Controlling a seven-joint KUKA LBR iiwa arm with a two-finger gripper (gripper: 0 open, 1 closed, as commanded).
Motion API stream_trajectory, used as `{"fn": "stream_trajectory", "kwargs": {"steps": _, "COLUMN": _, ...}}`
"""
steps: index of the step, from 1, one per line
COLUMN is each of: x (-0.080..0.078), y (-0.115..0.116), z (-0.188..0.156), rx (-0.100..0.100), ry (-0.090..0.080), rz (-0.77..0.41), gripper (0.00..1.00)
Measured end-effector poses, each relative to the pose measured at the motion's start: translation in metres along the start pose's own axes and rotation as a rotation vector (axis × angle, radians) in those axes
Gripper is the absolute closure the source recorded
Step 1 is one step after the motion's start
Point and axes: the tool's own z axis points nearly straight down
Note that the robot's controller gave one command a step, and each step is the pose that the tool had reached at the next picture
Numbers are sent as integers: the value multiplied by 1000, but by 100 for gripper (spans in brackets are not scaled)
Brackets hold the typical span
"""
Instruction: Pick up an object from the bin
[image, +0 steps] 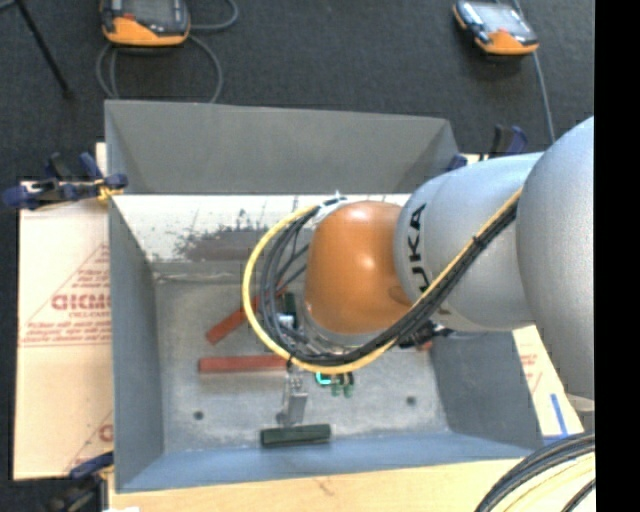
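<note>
the arm (500, 250) enters from the right side of the bin (130, 330) and bends down over the middle of the floor. its orange wrist cover (350, 265) and looped cables (262, 270) face the camera. the gripper (294, 408) points down near the front wall, directly over a dark bar (295, 435) lying flat along that wall. contact between the two is unclear, and whether the gripper is parted or closed is not discernible. toward the left wall lie a level red-brown stick (235, 365) and, behind it, a slanted red stick (225, 326).
</note>
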Motion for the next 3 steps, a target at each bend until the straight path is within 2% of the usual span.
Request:
{"fn": "stream_trajectory", "kwargs": {"steps": 1, "x": -61, "y": -9, "z": 71, "rx": 2, "ry": -6, "rz": -250, "gripper": 0}}
{"fn": "stream_trajectory", "kwargs": {"steps": 2, "x": -62, "y": -7, "z": 68, "rx": -1, "ry": -8, "rz": -247, "gripper": 100}}
{"fn": "stream_trajectory", "kwargs": {"steps": 3, "x": -89, "y": -8, "z": -55, "rx": 3, "ry": -18, "rz": -439, "gripper": 100}}
